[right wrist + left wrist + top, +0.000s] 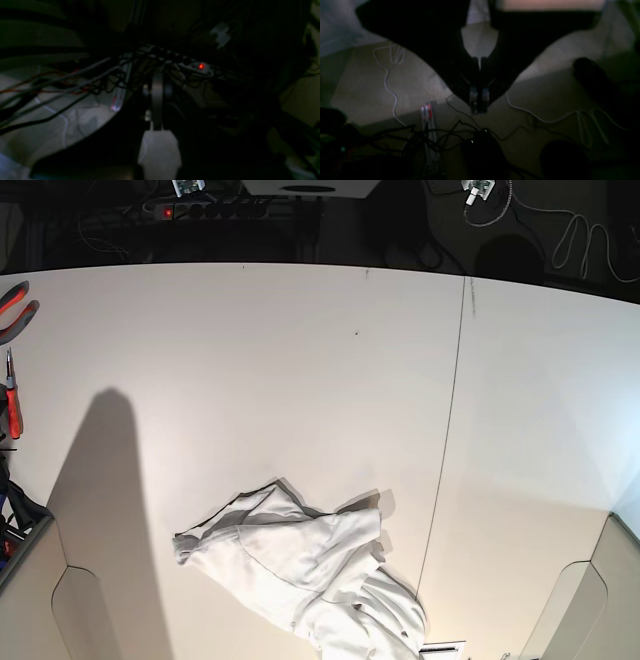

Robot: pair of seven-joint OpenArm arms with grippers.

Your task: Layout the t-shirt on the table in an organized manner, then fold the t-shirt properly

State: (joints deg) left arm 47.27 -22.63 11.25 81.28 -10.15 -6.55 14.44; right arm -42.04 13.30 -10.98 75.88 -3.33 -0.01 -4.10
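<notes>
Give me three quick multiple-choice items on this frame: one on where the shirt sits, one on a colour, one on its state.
1. Where does the t-shirt lie on the table?
A. near edge, left of the dark seam
B. far edge
C. right of the seam

2. What colour is the t-shirt?
A. blue
B. white
C. black

3. What state is the t-shirt in?
A. folded square
B. spread flat
C. crumpled heap

Answers: 1 A, the base view shows it low in frame, left of the seam. 2 B, plain white cloth. 3 C, bunched with overlapping folds.

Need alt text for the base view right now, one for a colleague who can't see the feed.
A crumpled white t-shirt lies bunched on the near middle of the off-white table, left of its thin dark seam. Only a small part of each arm is in view at the top edge; red-handled tools rest at the left edge.
</notes>
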